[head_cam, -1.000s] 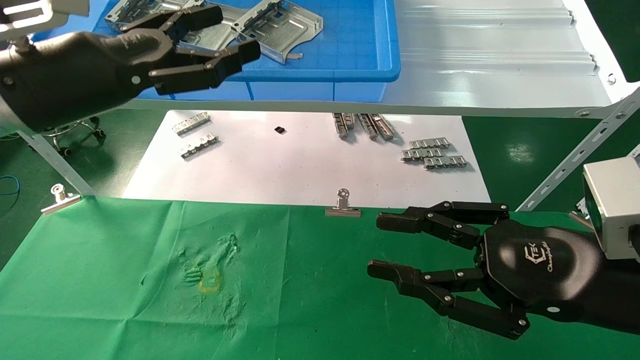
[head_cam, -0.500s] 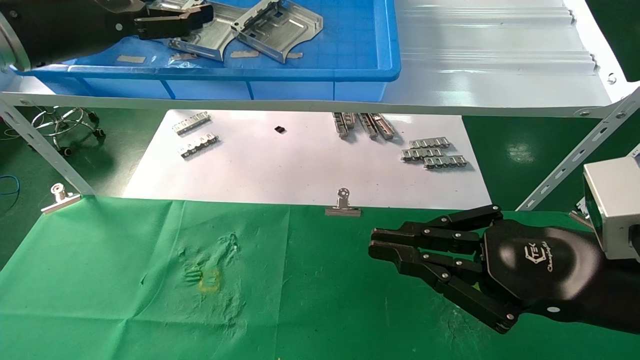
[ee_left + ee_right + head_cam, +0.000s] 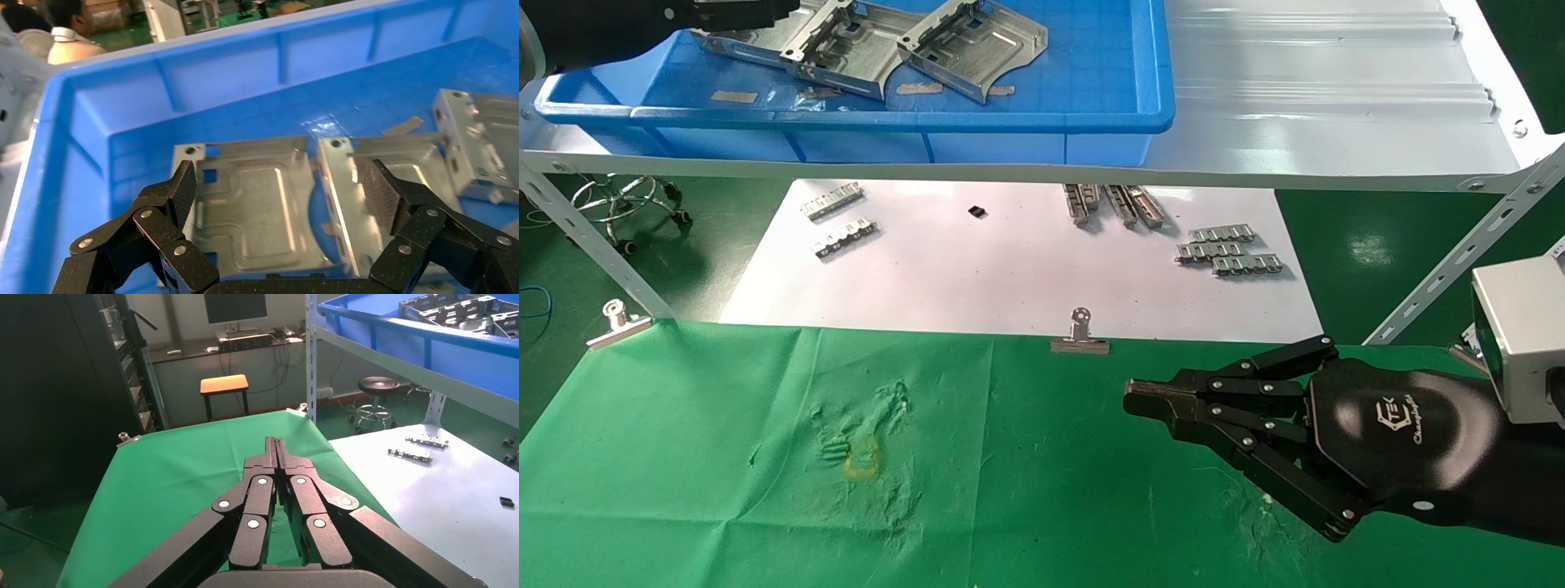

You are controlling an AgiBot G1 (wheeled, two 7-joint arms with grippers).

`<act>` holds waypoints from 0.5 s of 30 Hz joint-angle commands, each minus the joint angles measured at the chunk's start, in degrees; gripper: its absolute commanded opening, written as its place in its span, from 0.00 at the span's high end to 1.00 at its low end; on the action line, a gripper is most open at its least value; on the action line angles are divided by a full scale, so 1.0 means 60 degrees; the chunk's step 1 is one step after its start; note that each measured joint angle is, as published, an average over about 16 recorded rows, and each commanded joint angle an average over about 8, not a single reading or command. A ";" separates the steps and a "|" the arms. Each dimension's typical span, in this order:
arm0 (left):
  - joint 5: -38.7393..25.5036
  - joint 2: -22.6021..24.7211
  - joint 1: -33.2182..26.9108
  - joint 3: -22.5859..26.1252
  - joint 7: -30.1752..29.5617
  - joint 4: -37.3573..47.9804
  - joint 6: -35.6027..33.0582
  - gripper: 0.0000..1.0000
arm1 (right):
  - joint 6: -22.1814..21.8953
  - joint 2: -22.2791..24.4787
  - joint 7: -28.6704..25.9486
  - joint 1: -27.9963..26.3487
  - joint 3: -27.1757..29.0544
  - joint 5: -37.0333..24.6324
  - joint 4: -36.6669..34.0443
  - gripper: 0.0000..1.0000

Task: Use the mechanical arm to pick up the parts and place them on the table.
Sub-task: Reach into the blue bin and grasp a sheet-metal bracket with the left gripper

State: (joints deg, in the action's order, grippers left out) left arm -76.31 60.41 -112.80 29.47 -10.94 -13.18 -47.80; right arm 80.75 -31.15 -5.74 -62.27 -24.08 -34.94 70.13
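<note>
fingers (image 3: 384, 195) of the left gripper (image 3: 278, 190) are spread wide above the parts (image 3: 257, 205) lying overlapped in the blue bin (image 3: 1042, 122) on the shelf. the right gripper (image 3: 1164, 400) rests pinched together, holding nothing, over the table (image 3: 682, 457). closing now might catch two plates, or slip off a rim.

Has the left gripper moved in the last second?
Yes. The left gripper has moved away from the robot, from in front of the blue bin's near wall to inside it, its fingers open over a metal plate.
</note>
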 commanded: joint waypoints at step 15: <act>-0.0148 0.0597 -0.0545 0.0020 0.0744 0.1652 0.1407 0.98 | 0.0000 0.0000 0.0000 0.0000 0.0000 0.0000 0.0000 1.00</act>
State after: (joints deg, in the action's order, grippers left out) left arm -77.18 63.95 -115.88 29.59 -6.53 -3.42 -39.62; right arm 80.75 -31.15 -5.74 -62.27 -24.08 -34.94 70.13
